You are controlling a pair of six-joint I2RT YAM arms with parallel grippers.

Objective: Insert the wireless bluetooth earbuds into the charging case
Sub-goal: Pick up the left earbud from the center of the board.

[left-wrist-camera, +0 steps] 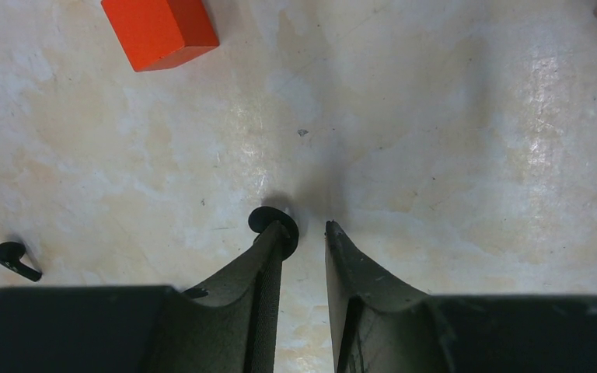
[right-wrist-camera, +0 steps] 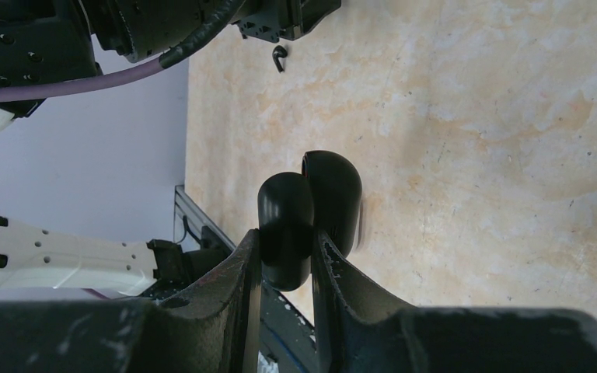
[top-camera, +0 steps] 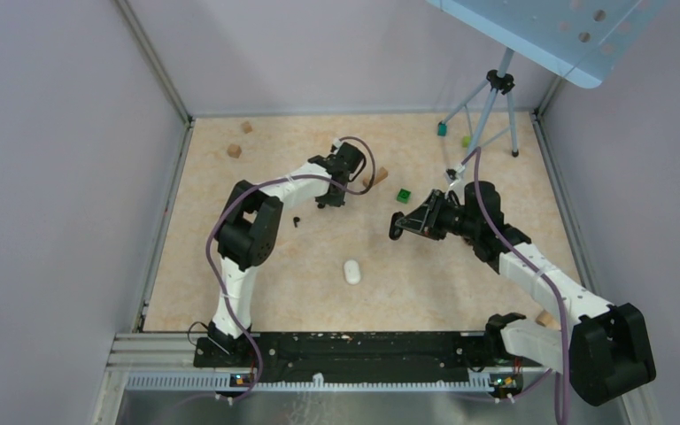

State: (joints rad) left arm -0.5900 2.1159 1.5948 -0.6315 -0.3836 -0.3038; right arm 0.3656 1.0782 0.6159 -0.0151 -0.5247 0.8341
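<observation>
- Black against the pale table [left-wrist-camera: 451, 140], one earbud [left-wrist-camera: 268, 219] lay right at the tip of one finger of the left gripper [left-wrist-camera: 307, 229]. It sat on that finger's outer side rather than in the gap, and whether it touched the finger could not be told.
- The left gripper's jaws stood partly apart with bare table showing between them, and they held nothing.
- A second earbud [left-wrist-camera: 14, 259] lay off to the side, well apart from the fingers, and an orange block [left-wrist-camera: 159, 31] sat farther off.
- The right gripper [right-wrist-camera: 286, 235] was clamped on the charging case [right-wrist-camera: 334, 198]. The case seemed lifted off the table with its lid swung open, well apart from both earbuds.
- Closing the left jaws where they stood would probably have pinched only air, since the near earbud was outside them.
- A sideways correction risked the finger knocking the small, rounded earbud, which looked likely to skid or roll away.
- Pressing down with so narrow a gap could have trapped the earbud under a fingertip and squirted it out.
- Later, pushing an earbud into the case might have twisted the case in the right jaws or tipped the lid closed, as they appeared to grip only one half.
</observation>
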